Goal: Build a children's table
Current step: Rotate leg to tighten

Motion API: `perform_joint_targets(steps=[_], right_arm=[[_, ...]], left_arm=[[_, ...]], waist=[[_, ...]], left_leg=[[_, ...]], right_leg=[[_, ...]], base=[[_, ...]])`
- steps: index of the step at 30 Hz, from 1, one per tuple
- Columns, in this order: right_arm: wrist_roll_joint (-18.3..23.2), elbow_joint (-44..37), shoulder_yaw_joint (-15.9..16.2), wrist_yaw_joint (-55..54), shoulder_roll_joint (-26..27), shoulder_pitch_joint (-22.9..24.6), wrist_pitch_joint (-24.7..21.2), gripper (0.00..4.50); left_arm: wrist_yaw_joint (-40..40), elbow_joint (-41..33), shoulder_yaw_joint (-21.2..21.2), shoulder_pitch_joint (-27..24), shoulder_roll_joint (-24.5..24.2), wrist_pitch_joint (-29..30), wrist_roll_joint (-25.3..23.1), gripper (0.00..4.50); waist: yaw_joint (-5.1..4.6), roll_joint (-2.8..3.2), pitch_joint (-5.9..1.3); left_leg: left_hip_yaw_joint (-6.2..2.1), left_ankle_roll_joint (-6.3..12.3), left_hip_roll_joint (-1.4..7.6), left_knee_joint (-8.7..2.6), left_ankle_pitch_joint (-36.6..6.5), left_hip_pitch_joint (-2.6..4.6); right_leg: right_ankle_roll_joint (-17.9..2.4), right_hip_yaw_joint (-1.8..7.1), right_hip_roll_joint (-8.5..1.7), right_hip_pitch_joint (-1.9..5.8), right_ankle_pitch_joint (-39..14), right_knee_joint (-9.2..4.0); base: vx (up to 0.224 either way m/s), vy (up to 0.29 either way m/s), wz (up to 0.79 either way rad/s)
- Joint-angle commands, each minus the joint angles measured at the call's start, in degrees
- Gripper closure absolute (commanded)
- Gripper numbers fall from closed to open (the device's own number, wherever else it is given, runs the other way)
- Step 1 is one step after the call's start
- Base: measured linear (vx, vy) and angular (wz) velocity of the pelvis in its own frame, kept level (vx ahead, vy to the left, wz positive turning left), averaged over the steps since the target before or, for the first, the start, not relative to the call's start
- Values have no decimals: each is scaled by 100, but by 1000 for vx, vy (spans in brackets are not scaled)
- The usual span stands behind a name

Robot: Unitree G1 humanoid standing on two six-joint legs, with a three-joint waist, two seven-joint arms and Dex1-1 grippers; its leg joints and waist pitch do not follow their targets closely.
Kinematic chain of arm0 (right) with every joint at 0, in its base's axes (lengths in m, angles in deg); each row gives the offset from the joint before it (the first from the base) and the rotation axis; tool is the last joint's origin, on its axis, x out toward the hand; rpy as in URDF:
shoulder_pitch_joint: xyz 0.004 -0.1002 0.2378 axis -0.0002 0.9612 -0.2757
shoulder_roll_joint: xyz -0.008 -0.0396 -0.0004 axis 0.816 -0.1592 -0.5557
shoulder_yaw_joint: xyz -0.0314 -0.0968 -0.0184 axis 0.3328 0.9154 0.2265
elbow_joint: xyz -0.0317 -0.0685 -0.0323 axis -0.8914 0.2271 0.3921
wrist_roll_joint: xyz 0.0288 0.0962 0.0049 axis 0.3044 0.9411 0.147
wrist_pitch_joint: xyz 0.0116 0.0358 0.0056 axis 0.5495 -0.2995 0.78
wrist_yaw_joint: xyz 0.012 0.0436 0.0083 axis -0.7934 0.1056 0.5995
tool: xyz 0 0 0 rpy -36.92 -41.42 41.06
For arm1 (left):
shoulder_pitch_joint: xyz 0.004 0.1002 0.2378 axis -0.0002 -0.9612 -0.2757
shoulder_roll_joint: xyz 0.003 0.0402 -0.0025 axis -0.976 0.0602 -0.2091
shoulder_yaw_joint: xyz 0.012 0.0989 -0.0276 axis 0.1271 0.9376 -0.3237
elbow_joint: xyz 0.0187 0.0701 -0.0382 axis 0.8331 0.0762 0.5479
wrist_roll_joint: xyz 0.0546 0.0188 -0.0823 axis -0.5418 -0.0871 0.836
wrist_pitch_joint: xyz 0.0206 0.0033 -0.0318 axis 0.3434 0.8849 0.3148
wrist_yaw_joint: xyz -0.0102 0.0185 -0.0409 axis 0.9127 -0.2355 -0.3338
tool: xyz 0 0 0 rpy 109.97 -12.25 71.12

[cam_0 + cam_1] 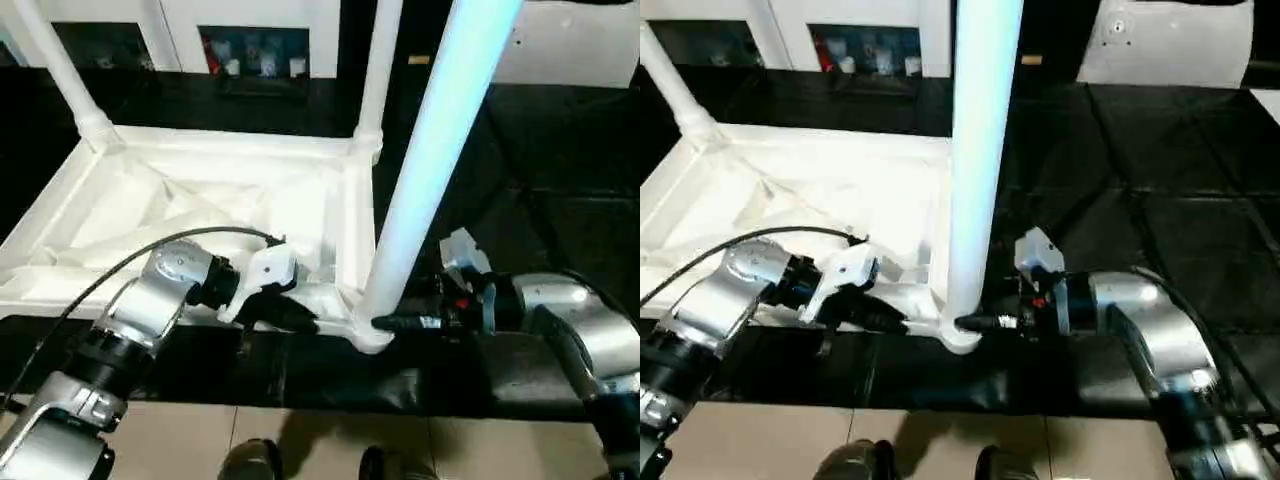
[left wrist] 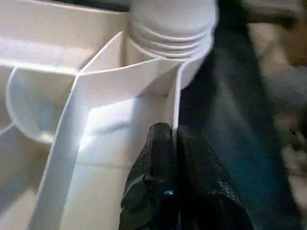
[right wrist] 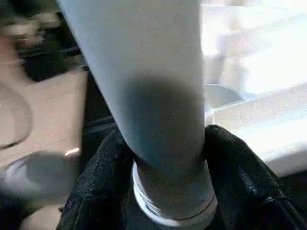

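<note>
The children's table lies upside down on black mats, its ribbed white top (image 1: pixel 200 150) facing up. Two legs (image 1: pixel 60 70) (image 1: pixel 378 70) stand in the far corners. A third long white leg (image 1: pixel 430 170) stands upright in the near right corner socket (image 1: pixel 368 338). My right gripper (image 1: pixel 385 323) is shut on this leg just above its threaded base, with one black finger on each side in the right wrist view (image 3: pixel 165 139). My left gripper (image 1: pixel 300 318) sits beside that corner, its fingers pinched on the thin rim wall of the top (image 2: pixel 175 139).
A white cabinet (image 1: pixel 250 45) with dark compartments stands behind the table. Black mats (image 1: pixel 1160 170) spread out over the work table to the right, and tan floor (image 1: pixel 450 450) runs along the near edge. A white panel (image 1: pixel 1160 40) lies at the far right.
</note>
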Motion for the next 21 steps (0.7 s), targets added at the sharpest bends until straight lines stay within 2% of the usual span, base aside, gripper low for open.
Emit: perform_joint_targets(steps=[1,3,4,5,6,7,8,9,11,12,14,15,16,18,19,20,21], right_arm=[[-134,-269,524,-778,604,86,-449,254],[-176,-307,486,-1154,845,90,-678,254],[-347,-292,455,-1876,1321,49,-976,255],[-375,-285,451,-1989,1394,40,-1019,255],[-528,-192,409,-2540,1723,-27,-1128,256],[-610,-136,386,-2844,1899,-65,-1180,256],[-765,16,298,-3444,2298,-147,-1241,256],[-797,64,262,-3589,2407,-170,-1251,256],[-872,157,167,-3968,2680,-220,-1295,256],[-933,225,116,-4182,2795,-250,-1252,256],[-950,260,62,-4311,2902,-260,-1175,256],[-941,218,13,-4331,2974,-229,-1125,222],[-961,181,29,-4261,2918,-188,-1016,187],[-989,124,30,-4183,2806,-115,-892,187],[-993,107,22,-4186,2783,-95,-884,166],[-986,52,-3,-4081,2648,-47,-823,166],[-961,-31,-64,-3841,2382,23,-673,142]], left_arm=[[973,-270,6,138,664,515,51,450],[1251,-268,-45,184,857,659,25,450],[1870,-175,-172,293,1259,941,-52,450],[1961,-158,-190,310,1314,976,-66,450],[2391,-60,-277,395,1601,1168,-111,450],[2624,-9,-324,440,1756,1274,-139,450],[3153,124,-423,540,2072,1369,-273,450],[3279,160,-460,568,2137,1388,-310,450],[3591,214,-561,627,2290,1463,-408,450],[3664,216,-562,635,2325,1472,-445,450],[3715,186,-554,626,2356,1451,-486,450],[3659,106,-497,592,2348,1430,-530,450],[3526,53,-420,555,2280,1384,-552,450],[3322,-14,-305,489,2153,1269,-566,450],[3294,-30,-282,469,2124,1239,-563,450],[3176,-62,-259,414,2020,1153,-546,450],[2948,-126,-236,314,1813,1101,-497,450]], waist=[[-59,-40,-333],[-106,-75,-334],[-159,-55,-334],[-194,-33,-326],[-241,-39,-321],[-264,-48,-326],[-293,-53,-325],[-322,-38,-327],[-315,-44,-327],[-314,-3,-336],[-317,-18,-345],[-314,-11,-346],[-312,-13,-350],[-296,-7,-367],[-296,-6,-373],[-291,-5,-376],[-277,0,-387]], left_leg=[[-159,243,372,-410,-1175,89],[-185,127,350,-432,-1293,92],[-197,109,352,-440,-1336,91],[-199,77,363,-446,-1358,90],[-208,21,348,-444,-1493,98],[-214,12,336,-444,-1543,97],[-219,24,319,-438,-1579,110],[-211,39,302,-426,-1612,113],[-212,114,296,-433,-1534,98],[-213,135,302,-444,-1516,93],[-217,157,311,-456,-1502,84],[-210,170,319,-464,-1504,85],[-210,178,330,-472,-1491,78],[-197,211,332,-471,-1377,71],[-190,244,337,-475,-1272,61],[-191,253,342,-476,-1225,59],[-193,279,345,-467,-1170,56]], right_leg=[[-1143,334,-586,242,-2437,-513],[-866,336,-591,256,-2968,-575],[-815,336,-581,243,-2986,-588],[-829,337,-569,222,-2928,-577],[-806,321,-563,202,-2999,-601],[-784,316,-569,205,-3057,-613],[-721,319,-572,193,-3132,-633],[-688,325,-571,172,-3199,-663],[-603,330,-575,187,-3182,-679],[-596,336,-564,183,-3072,-673],[-621,336,-560,189,-2885,-659],[-628,344,-555,187,-2767,-656],[-648,351,-553,193,-2634,-639],[-699,366,-559,209,-2366,-615],[-761,369,-550,222,-2154,-591],[-799,369,-549,226,-2054,-578],[-859,366,-561,242,-1905,-565]], base=[[0,0,0],[0,0,0],[0,0,0],[0,0,0],[0,0,0],[0,0,0],[0,0,0],[0,0,0],[0,0,0],[0,0,0],[0,0,0],[0,0,0],[0,0,0],[0,0,0],[0,0,0],[0,0,0],[0,0,0]])
